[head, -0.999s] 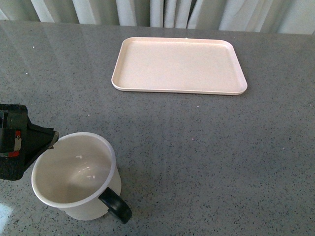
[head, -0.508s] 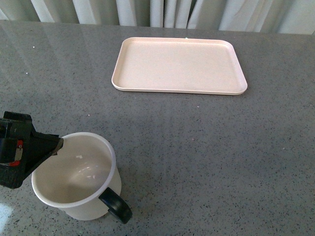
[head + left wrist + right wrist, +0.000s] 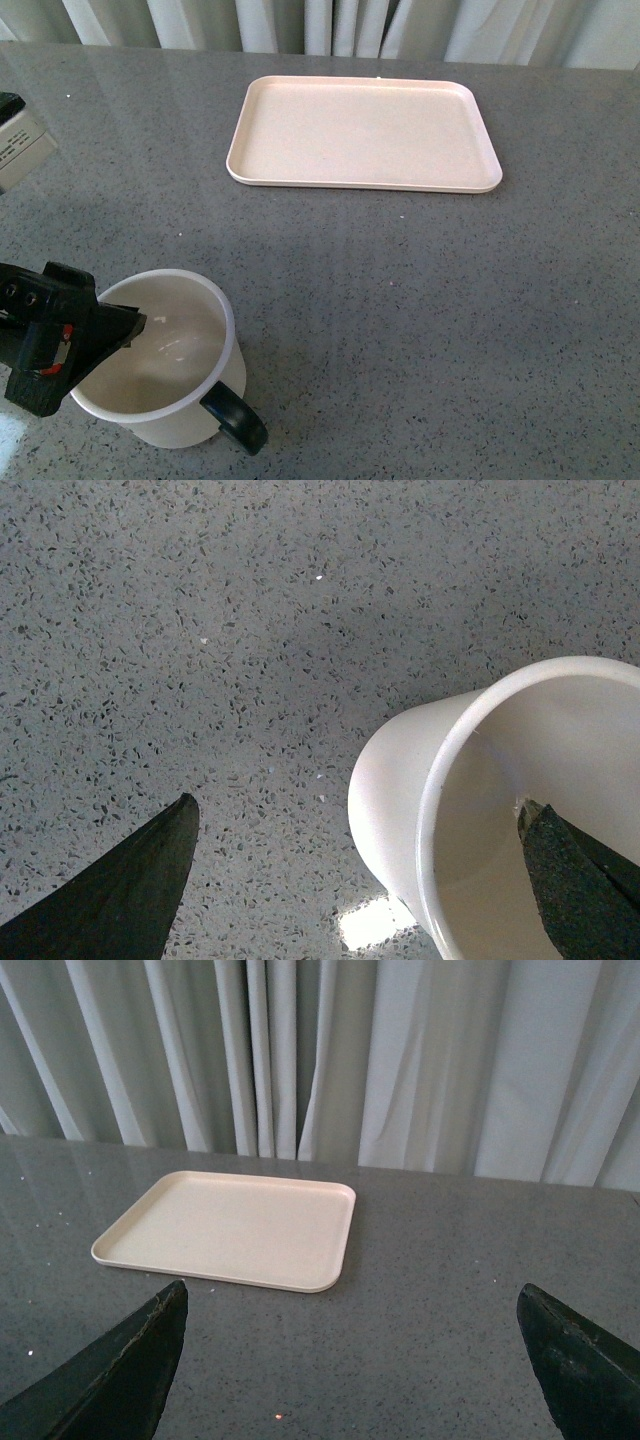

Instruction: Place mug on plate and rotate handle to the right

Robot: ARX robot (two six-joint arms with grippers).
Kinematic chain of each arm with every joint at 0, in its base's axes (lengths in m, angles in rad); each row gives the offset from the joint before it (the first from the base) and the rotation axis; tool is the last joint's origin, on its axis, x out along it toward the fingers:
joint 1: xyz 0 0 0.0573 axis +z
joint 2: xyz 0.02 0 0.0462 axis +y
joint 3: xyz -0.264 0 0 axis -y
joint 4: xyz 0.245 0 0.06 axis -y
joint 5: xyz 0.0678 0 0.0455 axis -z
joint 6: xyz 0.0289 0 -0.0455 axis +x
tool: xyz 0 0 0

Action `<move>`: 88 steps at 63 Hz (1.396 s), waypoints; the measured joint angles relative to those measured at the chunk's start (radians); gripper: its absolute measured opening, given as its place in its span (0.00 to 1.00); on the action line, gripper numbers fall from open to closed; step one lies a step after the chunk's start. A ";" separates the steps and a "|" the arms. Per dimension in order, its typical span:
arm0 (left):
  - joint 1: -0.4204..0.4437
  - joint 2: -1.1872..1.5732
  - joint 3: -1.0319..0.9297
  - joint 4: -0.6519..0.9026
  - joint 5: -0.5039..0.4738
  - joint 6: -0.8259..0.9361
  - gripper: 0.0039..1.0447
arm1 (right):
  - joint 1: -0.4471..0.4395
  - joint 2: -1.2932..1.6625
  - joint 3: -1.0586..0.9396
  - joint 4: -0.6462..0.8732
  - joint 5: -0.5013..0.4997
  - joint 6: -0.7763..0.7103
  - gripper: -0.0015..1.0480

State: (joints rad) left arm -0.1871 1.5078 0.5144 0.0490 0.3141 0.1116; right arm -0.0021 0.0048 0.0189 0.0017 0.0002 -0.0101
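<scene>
While the mug (image 3: 165, 362) stands upright on the grey speckled worktop (image 3: 420, 300), near the robot and to its left, the plate (image 3: 365, 130) lies well apart from it, farther off toward the middle and close to the worktop's far edge.

The left gripper (image 3: 357, 805) is at the mug's left rim with its jaws spread. In the left wrist view one dark finger (image 3: 575, 880) reaches down inside the mug, just beside the cream inner wall. The other hangs outside over the worktop, apart from the white outer wall. The mug's wall thus stands between the two, unclamped; whether the inner finger touches it cannot be told. In the front view the gripper's black body covers part of the left rim, and its tip pokes over the mug's mouth.

The handle (image 3: 237, 418), a glossy black loop, sticks out from the mug's near right side, toward the robot and its right. A few white specks show on the mug's inner bottom.

The right gripper (image 3: 352, 1295) does not show in the front view. Its own wrist view has both dark fingers spread wide with nothing held between them, raised above the worktop and facing the plate, with pale curtains (image 3: 420, 1060) hanging behind the far edge.
</scene>
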 joint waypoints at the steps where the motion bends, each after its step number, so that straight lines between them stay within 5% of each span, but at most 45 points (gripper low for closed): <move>1: 0.000 0.003 0.003 -0.001 0.000 0.002 0.88 | 0.000 0.000 0.000 0.000 0.000 0.000 0.91; 21: -0.010 0.038 0.036 -0.018 0.002 0.023 0.39 | 0.000 0.000 0.000 0.000 0.000 0.000 0.91; 33: -0.043 0.042 0.045 -0.024 0.012 0.015 0.02 | 0.000 0.000 0.000 0.000 0.000 0.000 0.91; 60: -0.047 0.064 0.207 -0.145 0.000 0.004 0.02 | 0.000 0.000 0.000 0.000 0.000 0.000 0.91; 88: -0.034 0.389 0.685 -0.248 -0.019 0.002 0.02 | 0.000 0.000 0.000 0.000 0.000 0.000 0.91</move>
State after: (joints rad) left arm -0.2211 1.8965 1.1992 -0.1986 0.2951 0.1131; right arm -0.0021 0.0048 0.0189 0.0013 0.0002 -0.0101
